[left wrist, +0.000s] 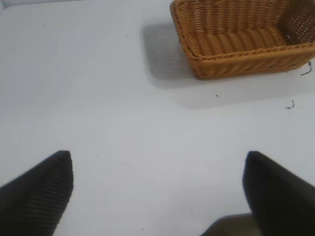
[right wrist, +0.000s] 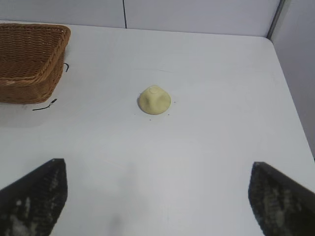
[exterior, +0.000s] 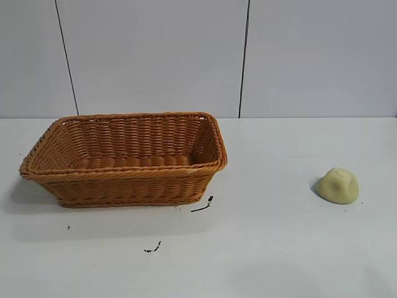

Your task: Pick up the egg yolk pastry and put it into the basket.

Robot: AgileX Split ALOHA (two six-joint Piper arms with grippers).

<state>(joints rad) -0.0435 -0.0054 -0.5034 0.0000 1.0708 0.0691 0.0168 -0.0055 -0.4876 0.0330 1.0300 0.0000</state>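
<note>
The egg yolk pastry (exterior: 337, 185), a small pale yellow dome with a dent, lies on the white table at the right; it also shows in the right wrist view (right wrist: 154, 100). The orange-brown wicker basket (exterior: 124, 175) stands at the left, empty, and shows in the left wrist view (left wrist: 241, 61) and the right wrist view (right wrist: 29, 86). Neither arm shows in the exterior view. My right gripper (right wrist: 157, 169) is open and empty, well short of the pastry. My left gripper (left wrist: 157, 160) is open and empty over bare table, away from the basket.
Small black scribble marks (exterior: 202, 206) lie on the table just in front of the basket's right corner, with another mark (exterior: 153, 248) nearer the front. A grey panelled wall (exterior: 198, 56) closes the back. The table's right edge (right wrist: 290, 98) shows in the right wrist view.
</note>
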